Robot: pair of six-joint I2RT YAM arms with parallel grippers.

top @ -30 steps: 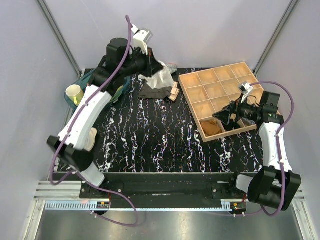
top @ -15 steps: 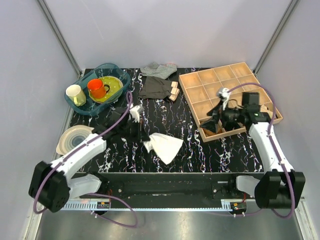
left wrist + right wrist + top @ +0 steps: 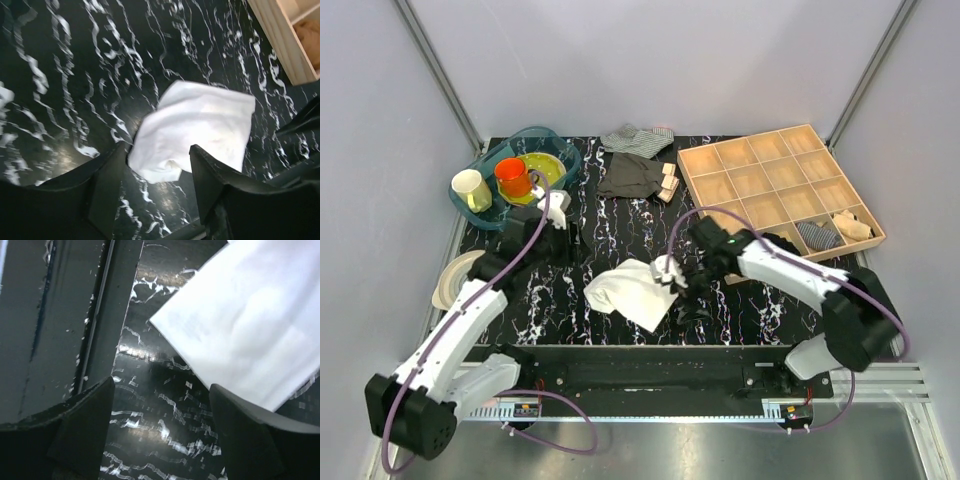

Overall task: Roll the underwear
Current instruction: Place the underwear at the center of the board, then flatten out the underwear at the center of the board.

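White underwear (image 3: 632, 290), flat and unrolled on tabletop.

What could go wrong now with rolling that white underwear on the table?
The small white cloth underwear lies rumpled, so a roll may come out lopsided. It sits near the front edge of the black marbled table and might get dragged off. The open right gripper, by its corner, may pinch only one thin layer.

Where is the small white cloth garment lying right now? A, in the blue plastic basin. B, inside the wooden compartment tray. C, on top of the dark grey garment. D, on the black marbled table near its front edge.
D: the small white cloth garment lies loosely crumpled on the black marbled table, close to its near edge and outside every container.
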